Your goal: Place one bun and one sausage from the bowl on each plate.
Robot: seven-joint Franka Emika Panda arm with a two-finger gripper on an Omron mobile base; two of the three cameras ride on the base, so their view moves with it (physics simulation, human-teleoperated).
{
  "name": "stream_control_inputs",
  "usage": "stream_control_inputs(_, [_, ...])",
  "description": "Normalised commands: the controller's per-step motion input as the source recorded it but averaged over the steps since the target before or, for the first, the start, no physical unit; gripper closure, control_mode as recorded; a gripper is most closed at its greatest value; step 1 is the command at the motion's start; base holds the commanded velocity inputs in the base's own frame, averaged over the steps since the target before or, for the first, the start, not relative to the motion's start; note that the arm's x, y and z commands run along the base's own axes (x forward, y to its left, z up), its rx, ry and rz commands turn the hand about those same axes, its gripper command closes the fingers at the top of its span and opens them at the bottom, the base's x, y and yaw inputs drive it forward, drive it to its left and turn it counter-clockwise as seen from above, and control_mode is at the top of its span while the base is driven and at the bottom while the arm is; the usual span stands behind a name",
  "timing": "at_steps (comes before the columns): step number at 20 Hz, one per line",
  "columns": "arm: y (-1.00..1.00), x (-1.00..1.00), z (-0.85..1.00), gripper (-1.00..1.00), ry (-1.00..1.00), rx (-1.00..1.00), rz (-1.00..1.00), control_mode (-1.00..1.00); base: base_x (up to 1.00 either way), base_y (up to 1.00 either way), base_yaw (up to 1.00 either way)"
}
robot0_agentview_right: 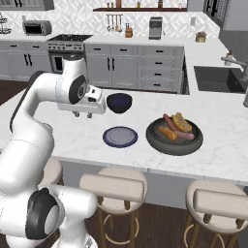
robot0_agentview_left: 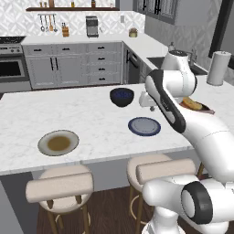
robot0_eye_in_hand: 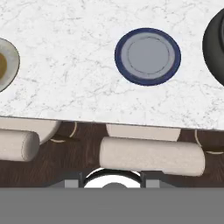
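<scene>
The wide dark bowl (robot0_agentview_right: 174,143) stands at the right of the island counter, holding buns (robot0_agentview_right: 181,121) and sausages (robot0_agentview_right: 170,121). In the left base view my arm covers most of the bowl (robot0_agentview_left: 206,109), and a bun (robot0_agentview_left: 194,104) shows over its rim. The small blue-grey plate (robot0_agentview_right: 119,136) (robot0_agentview_left: 144,126) (robot0_eye_in_hand: 148,56) lies bare just left of the bowl. The larger beige plate (robot0_agentview_left: 58,142) (robot0_eye_in_hand: 5,63) lies bare further left. My gripper (robot0_agentview_right: 82,115) (robot0_agentview_left: 151,108) hangs open and holds nothing, high up on the near side of the blue-grey plate.
A deeper dark blue bowl (robot0_agentview_right: 119,102) (robot0_agentview_left: 122,97) sits behind the blue-grey plate, well beyond my hand. Cushioned stools (robot0_eye_in_hand: 151,155) line the counter's near edge. A sink (robot0_agentview_right: 218,80) and a paper-towel roll (robot0_agentview_left: 218,68) stand on the counter beyond.
</scene>
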Motion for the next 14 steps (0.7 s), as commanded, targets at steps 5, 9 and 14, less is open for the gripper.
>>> stream_control_inputs(5, [-0.71,-0.68,0.00,-1.00,0.00,0.00,0.12,-1.00,0.00,0.00,0.00])
stream_control_inputs(9, [-1.00,-0.25,0.01,-1.00,0.00,0.00,0.19,-1.00,0.00,0.00,0.00])
stream_control_inputs(14, [-1.00,0.17,0.00,-1.00,0.00,0.00,0.20,-1.00,0.00,0.00,0.00])
